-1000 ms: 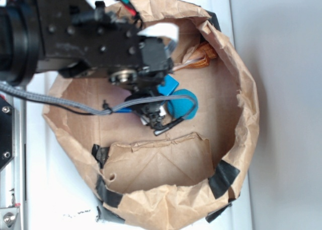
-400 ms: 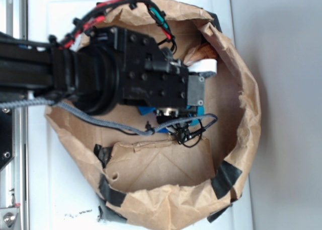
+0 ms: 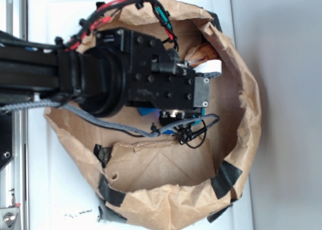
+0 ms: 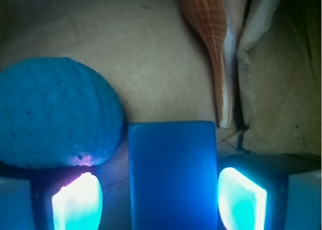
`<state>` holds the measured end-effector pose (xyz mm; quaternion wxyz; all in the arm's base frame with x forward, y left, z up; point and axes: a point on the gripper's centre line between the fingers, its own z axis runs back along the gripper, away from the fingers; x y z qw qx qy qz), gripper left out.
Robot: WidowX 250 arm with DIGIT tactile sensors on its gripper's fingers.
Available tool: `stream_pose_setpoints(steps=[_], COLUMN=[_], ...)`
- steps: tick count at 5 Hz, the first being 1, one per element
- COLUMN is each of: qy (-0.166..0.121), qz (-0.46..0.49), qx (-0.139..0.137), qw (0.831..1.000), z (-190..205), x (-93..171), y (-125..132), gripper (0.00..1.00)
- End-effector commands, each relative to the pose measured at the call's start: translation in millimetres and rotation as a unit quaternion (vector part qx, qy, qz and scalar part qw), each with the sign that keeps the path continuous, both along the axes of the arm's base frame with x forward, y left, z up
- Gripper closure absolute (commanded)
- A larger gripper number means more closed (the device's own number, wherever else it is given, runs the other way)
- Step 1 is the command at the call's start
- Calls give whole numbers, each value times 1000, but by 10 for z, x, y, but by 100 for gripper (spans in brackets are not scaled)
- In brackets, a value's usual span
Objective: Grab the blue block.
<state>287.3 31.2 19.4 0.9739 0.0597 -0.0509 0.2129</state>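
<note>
Writing or labels cannot be seen on anything here. Inside a crumpled brown paper bag [image 3: 241, 89], patched with strips of black tape [image 3: 224, 178], the black robot arm [image 3: 126, 79] reaches down and covers most of the bag floor in the outside view. Only a small bit of the blue block [image 3: 147, 111] peeks out from under the arm there.

From the wrist view, the blue block [image 4: 172, 174] lies flat on the brown paper, right between the two fingers of the gripper [image 4: 158, 197]. The jaws are spread wide, one glowing finger [image 4: 76, 200] on the left of the block and one on the right, with a small gap on the left only. They are not squeezing it.

Just beside the block, on the left in the wrist view, sits a round teal-blue ball [image 4: 55, 111] with little ridges. It is very near the block and sits over the left finger. A long orange and white seashell [image 4: 214, 44] lies past the block's far right corner, next to a fold of the bag wall [image 4: 282, 79].
</note>
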Motion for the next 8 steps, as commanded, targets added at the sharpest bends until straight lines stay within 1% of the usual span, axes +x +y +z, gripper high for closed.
stream_pose_setpoints(steps=[1,2,3,4,5,6,7,8], qy=[-12,-25,-41,-52,-38,-29,-14,-49], qz=[-17,-21,-29,-6,45,56,45,64], qx=[-2,-4,-19,-31,-3,38,49,85], qw=[1000,999,999,998,998,997,998,993], z=[45,97,245,614,955,1283,1410,1388], x=[70,52,-20,-139,-161,-140,-129,-201], y=[28,44,77,137,102,22,38,-32], gripper=[100,100,100,100,100,100,100,100])
